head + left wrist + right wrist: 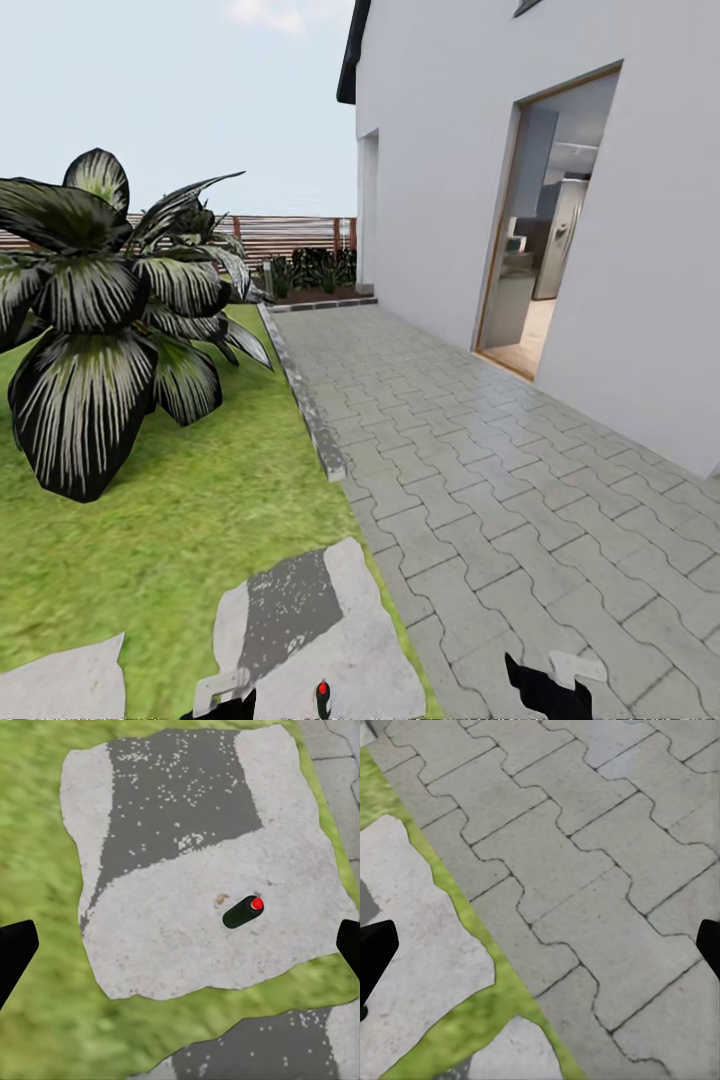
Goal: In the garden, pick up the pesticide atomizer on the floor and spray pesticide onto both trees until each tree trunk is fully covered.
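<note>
The pesticide atomizer (244,911), a small dark bottle with a red tip, lies on a pale stepping stone (172,945) in the grass. In the head view it sits at the bottom edge (322,699), between my two arms. My left gripper (180,949) hovers above the stone, open, its dark fingertips (15,952) wide apart and the bottle below the gap, nearer one finger. My right gripper (540,949) is open over the grey paving (585,870), holding nothing. The trees and their trunks are out of view.
A big dark-leaved plant (100,330) stands on the lawn (170,520) to the left. A stone kerb (305,400) divides grass from paved path (500,470). The white house wall with an open doorway (545,220) is on the right, a slat fence (285,232) behind.
</note>
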{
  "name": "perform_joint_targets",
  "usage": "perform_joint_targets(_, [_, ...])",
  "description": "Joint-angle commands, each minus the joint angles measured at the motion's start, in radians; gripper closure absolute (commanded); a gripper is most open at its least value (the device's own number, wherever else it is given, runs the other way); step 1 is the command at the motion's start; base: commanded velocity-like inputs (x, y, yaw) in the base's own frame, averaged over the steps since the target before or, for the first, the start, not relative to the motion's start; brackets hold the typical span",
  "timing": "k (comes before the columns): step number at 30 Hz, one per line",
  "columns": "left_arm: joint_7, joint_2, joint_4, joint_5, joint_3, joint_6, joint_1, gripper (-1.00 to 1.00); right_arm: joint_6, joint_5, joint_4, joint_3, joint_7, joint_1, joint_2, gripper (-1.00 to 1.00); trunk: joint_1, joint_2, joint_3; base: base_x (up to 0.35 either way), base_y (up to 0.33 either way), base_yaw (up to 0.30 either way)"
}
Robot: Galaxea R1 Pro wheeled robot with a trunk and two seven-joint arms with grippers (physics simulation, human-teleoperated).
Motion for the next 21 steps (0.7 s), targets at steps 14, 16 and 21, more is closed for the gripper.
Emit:
perform_joint_targets(14, [-0.004,-0.001,0.001,0.007,0.0,-0.004,-0.001,-1.0,-0.002,0.0,0.0,-0.006,0.009,-0.001,-0.001,-1.0,0.0,-0.001,-0.024,0.0,0.0,0.0])
perform_joint_targets(16, [-0.004,-0.001,0.001,0.007,0.0,-0.004,-0.001,-1.0,-0.003,0.0,0.0,-0.006,0.009,-0.001,-0.001,-1.0,0.0,-0.001,-0.027,0.0,0.0,0.0])
perform_joint_targets(21, [-0.004,-0.001,0.001,0.007,-0.001,-0.004,-0.001,-1.0,-0.002,0.0,0.0,-0.007,0.009,-0.001,-0.001,-1.0,0.0,-0.001,-0.035,0.0,0.0,0.0])
